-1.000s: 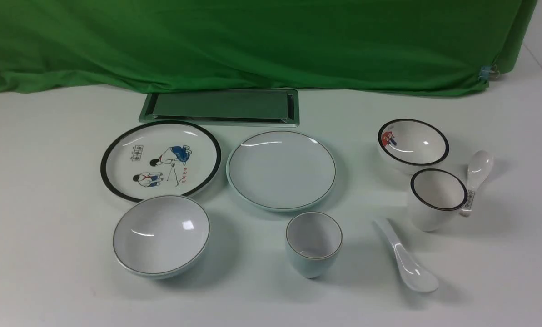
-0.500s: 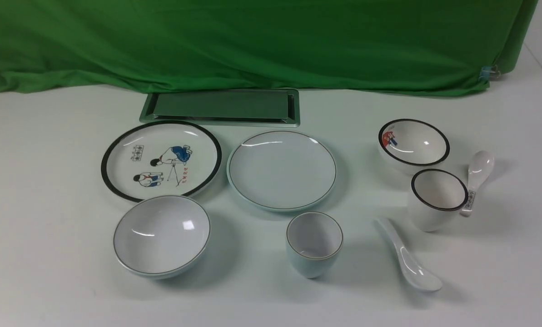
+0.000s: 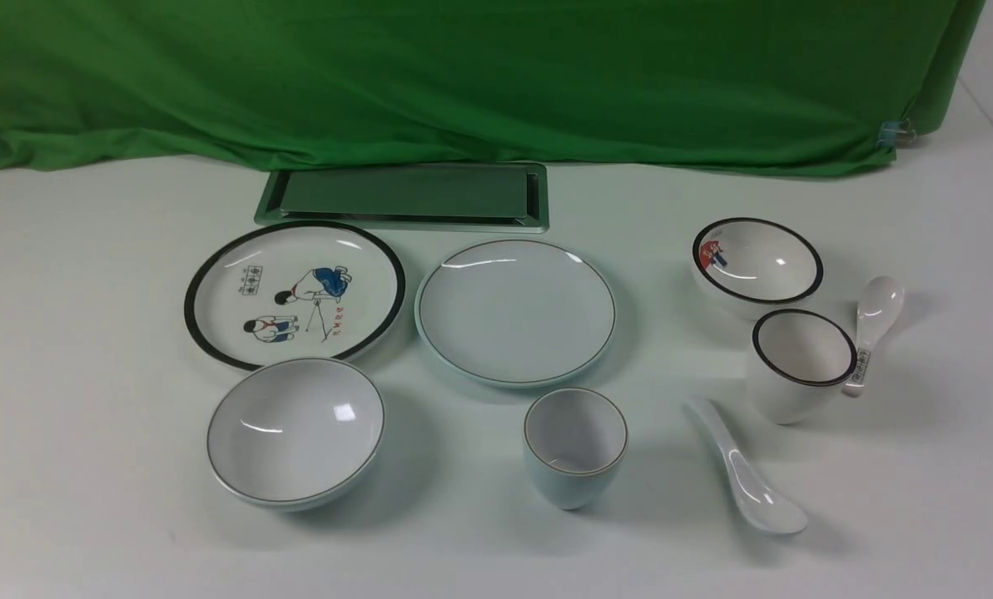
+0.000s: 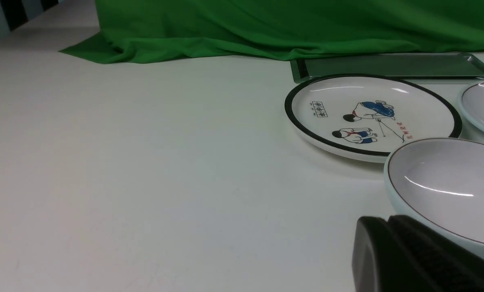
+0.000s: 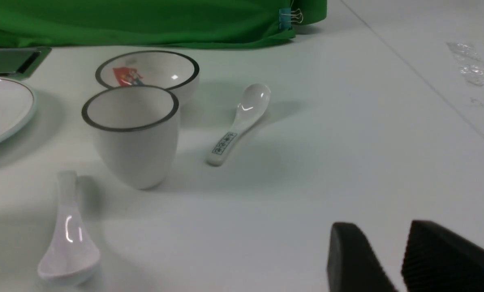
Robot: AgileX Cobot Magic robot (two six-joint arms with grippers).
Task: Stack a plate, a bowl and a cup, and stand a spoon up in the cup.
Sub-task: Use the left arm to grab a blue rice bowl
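While the left tool (image 4: 388,220) sits closed at the near side, the right tool (image 5: 382,224) stands partly open, holding nothing. Near right on the worktop (image 3: 88,333), the spoon (image 3: 762,499) has swung its scoop end slightly rightward since a second ago, probably rocking; letting it settle should make a later pickup surer. The cup (image 3: 576,482) stands near centre, the bowl (image 3: 296,433) near left. Farther, the plate (image 3: 517,312) lies unmoved; stacking hasn't begun, and bowl onto plate seems next.
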